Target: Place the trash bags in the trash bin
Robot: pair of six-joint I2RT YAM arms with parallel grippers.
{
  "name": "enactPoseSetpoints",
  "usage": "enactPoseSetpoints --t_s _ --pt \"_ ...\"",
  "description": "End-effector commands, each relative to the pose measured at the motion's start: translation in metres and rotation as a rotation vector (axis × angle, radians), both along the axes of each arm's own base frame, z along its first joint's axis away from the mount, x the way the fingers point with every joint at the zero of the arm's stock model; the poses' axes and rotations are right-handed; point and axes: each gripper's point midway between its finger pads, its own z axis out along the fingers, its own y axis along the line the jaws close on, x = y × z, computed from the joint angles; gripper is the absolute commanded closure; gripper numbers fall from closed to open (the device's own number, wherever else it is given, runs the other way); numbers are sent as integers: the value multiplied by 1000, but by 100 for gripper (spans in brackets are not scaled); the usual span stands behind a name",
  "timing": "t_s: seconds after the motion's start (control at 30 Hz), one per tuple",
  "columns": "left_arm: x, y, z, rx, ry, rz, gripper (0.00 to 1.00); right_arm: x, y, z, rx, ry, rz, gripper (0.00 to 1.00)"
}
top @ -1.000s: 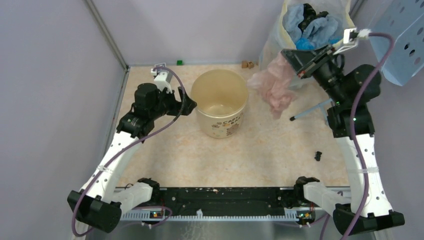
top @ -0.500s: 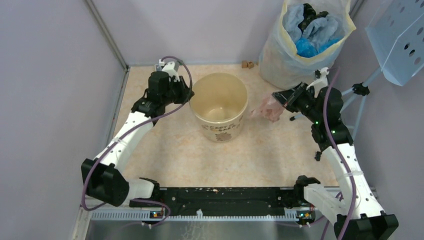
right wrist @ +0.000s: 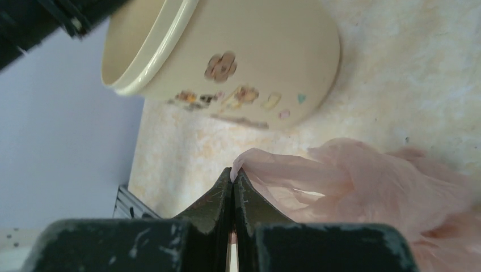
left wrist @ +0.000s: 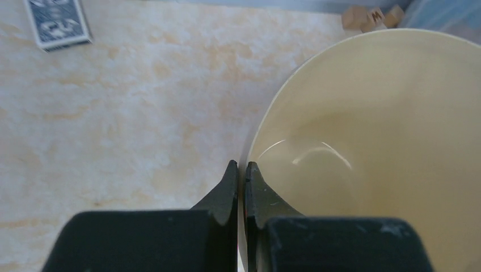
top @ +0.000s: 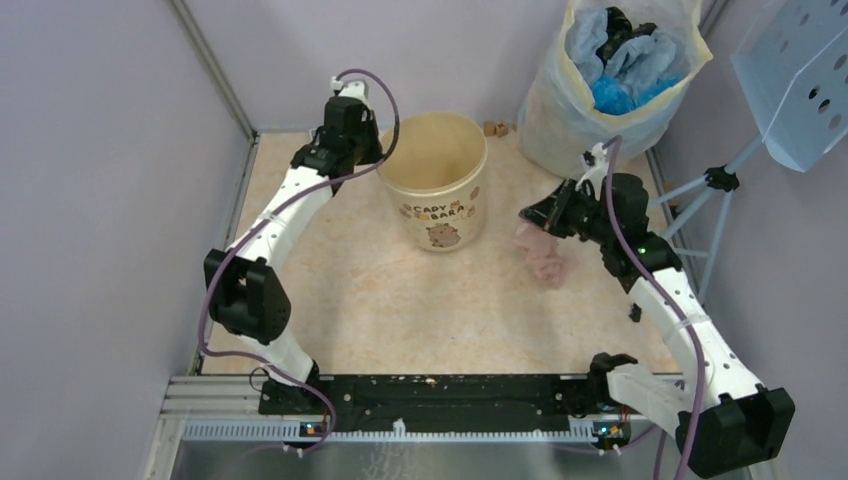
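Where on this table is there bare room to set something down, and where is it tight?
The widest bare patch is the tabletop on the near side of the trash bin, bordered by the left arm, the right arm and the near black rail. Crowded: the right side, where the large bag, wooden blocks and the pink trash bag sit close.

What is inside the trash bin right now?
Only bare cream wall and floor show inside the trash bin; the left gripper on its rim covers a sliver. The pink trash bag is outside.
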Motion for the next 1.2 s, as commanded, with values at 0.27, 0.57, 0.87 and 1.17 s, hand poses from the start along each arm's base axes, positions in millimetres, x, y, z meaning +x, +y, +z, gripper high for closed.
enactPoseSetpoints --t_s 0.27,0.57,0.87,1.17 --pt "33 16 73 20 -188 83 77 -65 101 68 127 -142 454 100" --pt "-25 4 114 15 -278 -132 13 -35 117 41 115 -50 350 100" --pt "-173 -49 93 -197 -361 -660 20 -30 126 -7 -3 11 439 47" --pt "-194 -50 15 -272 -201 -537 19 -28 70 -56 -292 -34 281 19"
